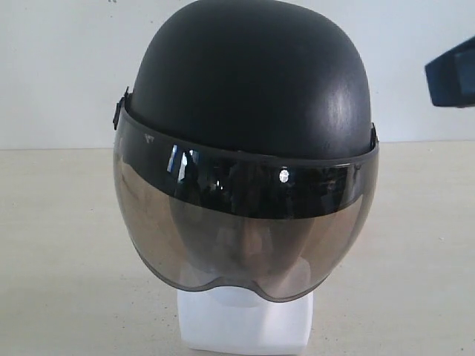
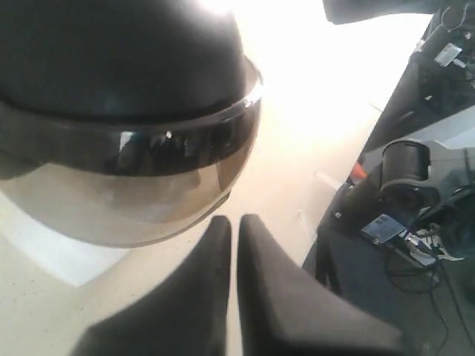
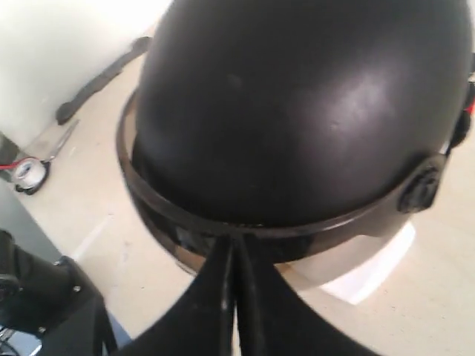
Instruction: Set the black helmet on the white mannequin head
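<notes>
Nearest to me: smoky tinted bubble visor (image 1: 245,230), hanging from the front of the matte black rounded helmet (image 1: 249,81). The helmet sits on the glossy white mannequin head (image 1: 245,326), whose face shows only dimly through the tint and whose blocky base stands on the pale table (image 1: 59,245). It looks level and fully down, so I judge the placing done. Left gripper (image 2: 234,222): fingers together, holding nothing, hanging just beside the visor's lower edge and apart from it. Right gripper (image 3: 236,248): fingers pressed together, empty, tips close to the visor's dark upper band in front of the round side pivot knob (image 3: 419,189); contact cannot be told. Handling, my estimate: the shell is stiff and smooth with no edge on the dome, so a pinch there would likely slip. It is probably weighty for one small gripper. The visor is thin plastic, apt to flex and scratch, so not a place to grip. The best hold looks like the lower shell rim at the sides, pinched through the wall. The glossy head may let the helmet slide if nudged.
</notes>
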You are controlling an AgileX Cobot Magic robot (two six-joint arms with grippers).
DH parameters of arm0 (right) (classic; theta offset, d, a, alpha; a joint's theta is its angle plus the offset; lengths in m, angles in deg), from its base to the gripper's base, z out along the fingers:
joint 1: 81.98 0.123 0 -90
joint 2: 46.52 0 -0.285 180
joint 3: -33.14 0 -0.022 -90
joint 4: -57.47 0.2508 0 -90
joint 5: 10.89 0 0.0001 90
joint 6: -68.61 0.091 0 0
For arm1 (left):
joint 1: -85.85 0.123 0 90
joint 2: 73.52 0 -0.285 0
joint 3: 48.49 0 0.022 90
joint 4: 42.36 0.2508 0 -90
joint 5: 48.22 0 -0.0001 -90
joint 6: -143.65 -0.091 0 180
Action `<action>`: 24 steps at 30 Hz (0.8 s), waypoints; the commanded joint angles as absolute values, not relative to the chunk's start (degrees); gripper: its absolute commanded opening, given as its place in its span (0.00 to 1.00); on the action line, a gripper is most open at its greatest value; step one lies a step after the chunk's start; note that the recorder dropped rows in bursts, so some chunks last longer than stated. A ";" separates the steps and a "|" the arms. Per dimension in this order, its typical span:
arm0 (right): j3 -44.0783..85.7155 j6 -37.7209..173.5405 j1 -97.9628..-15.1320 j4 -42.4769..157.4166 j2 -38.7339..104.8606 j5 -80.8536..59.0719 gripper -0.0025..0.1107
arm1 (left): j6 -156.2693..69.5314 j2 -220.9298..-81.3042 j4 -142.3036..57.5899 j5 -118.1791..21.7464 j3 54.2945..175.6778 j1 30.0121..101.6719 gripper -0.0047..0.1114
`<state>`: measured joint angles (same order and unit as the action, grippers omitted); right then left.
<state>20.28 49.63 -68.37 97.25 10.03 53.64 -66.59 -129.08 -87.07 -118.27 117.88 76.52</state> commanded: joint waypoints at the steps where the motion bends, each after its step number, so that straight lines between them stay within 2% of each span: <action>1: 20.60 55.29 -68.80 89.35 9.94 48.95 0.02 | -60.80 -129.43 -79.73 -109.98 113.84 76.61 0.08; 4: 19.83 57.73 -68.80 86.33 11.08 44.86 0.02 | -57.71 -132.74 -78.54 -105.09 114.04 76.61 0.08; 12: 11.95 58.63 -68.80 88.26 16.24 35.79 0.02 | -60.51 -145.48 -80.22 -104.07 121.25 76.61 0.08; 24: 9.59 59.27 -68.80 86.06 19.18 31.99 0.02 | -60.37 -153.37 -79.38 -101.74 124.21 76.61 0.08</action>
